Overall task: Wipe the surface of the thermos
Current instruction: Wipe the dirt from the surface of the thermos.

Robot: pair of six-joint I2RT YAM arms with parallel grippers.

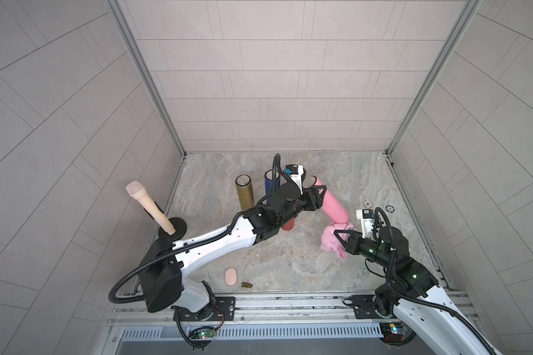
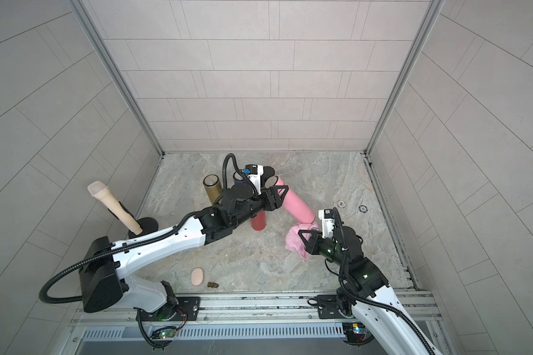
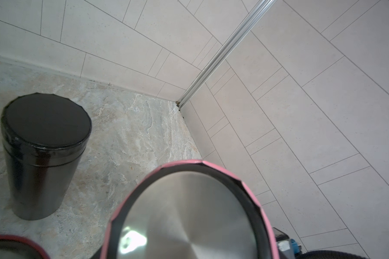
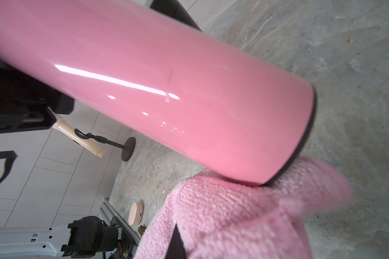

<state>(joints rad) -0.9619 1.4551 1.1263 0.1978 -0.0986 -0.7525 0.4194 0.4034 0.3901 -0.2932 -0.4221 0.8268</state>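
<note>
Your left fingers (image 1: 316, 198) are clamped on the pink thermos (image 1: 335, 205) near its lid, holding it tilted over the counter (image 1: 259, 255). Your right fingers (image 1: 350, 242) are pinched on the pink cloth (image 1: 330, 242). The right wrist view shows the cloth touching the thermos's base rim. The left wrist view shows a black thermos (image 3: 43, 152) beyond the lid. From above, your left arm half-covers the red thermos (image 1: 288, 226) beside the pink one.
</note>
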